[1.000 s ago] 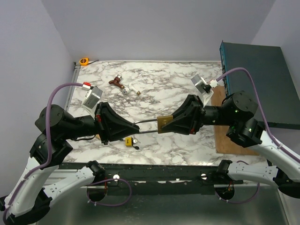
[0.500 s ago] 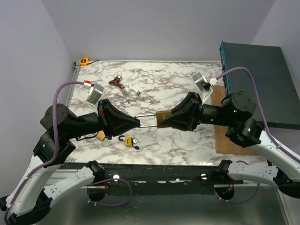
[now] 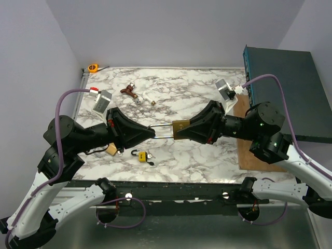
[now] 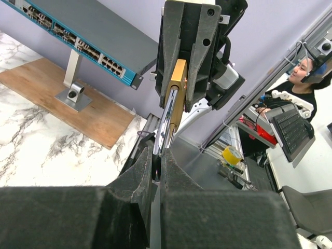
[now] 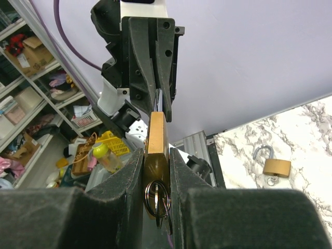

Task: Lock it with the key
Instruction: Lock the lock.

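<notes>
Counted three padlocks: a brass padlock up in the air, a yellow padlock and a tan padlock down on the one marble table. Counted two grippers, left gripper and right gripper. Found one network switch, one wooden board and one orange tape measure. Also spotted three small bits at the back, too small to identify: a brown bit, a white bit and a brass bit.

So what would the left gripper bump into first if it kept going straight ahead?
Most likely the brass padlock. The left gripper pinches its shackle, and the right gripper holds the body just beyond, facing it.
</notes>
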{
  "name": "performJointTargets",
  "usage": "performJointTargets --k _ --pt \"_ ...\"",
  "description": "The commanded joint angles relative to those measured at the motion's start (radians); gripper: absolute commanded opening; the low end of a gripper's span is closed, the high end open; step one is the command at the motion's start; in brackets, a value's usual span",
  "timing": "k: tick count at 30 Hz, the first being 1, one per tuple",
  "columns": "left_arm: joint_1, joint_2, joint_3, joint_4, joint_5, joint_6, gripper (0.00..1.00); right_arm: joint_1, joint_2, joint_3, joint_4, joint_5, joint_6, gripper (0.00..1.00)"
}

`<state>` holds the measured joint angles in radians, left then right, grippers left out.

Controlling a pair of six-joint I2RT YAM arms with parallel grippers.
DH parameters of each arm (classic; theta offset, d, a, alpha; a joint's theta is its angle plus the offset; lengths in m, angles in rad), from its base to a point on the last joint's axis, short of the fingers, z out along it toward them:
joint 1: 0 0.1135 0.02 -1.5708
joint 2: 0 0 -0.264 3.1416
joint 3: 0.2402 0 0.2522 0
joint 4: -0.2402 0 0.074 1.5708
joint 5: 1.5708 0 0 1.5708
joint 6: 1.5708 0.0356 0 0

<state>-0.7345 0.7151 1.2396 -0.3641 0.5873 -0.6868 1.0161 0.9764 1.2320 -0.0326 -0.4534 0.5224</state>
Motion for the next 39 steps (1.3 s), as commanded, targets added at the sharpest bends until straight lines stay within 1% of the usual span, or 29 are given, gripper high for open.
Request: performJointTargets --k 1,12,19,29,39 --pt "-0.045 0.096 -0.026 0.072 0.052 -0.066 0.00 0.065 0.114 -0.053 0.045 0.021 -0.026 0.01" --pt "-0.117 0.129 -0.025 0.083 0.021 -0.067 0.00 0.084 0.123 -0.048 0.040 0.036 -0.034 0.01" --pt "-0.153 0.143 -0.027 0.049 0.008 -0.052 0.00 0.092 0.137 -0.034 0.039 0.041 -0.039 0.01" --pt "-0.177 0.152 -0.084 0.045 0.001 -0.049 0.00 0.111 0.163 -0.016 0.034 0.044 -0.046 0.01" --pt "-0.190 0.185 -0.099 0.060 -0.003 -0.048 0.00 0.132 0.179 -0.014 0.035 0.057 -0.050 0.01"
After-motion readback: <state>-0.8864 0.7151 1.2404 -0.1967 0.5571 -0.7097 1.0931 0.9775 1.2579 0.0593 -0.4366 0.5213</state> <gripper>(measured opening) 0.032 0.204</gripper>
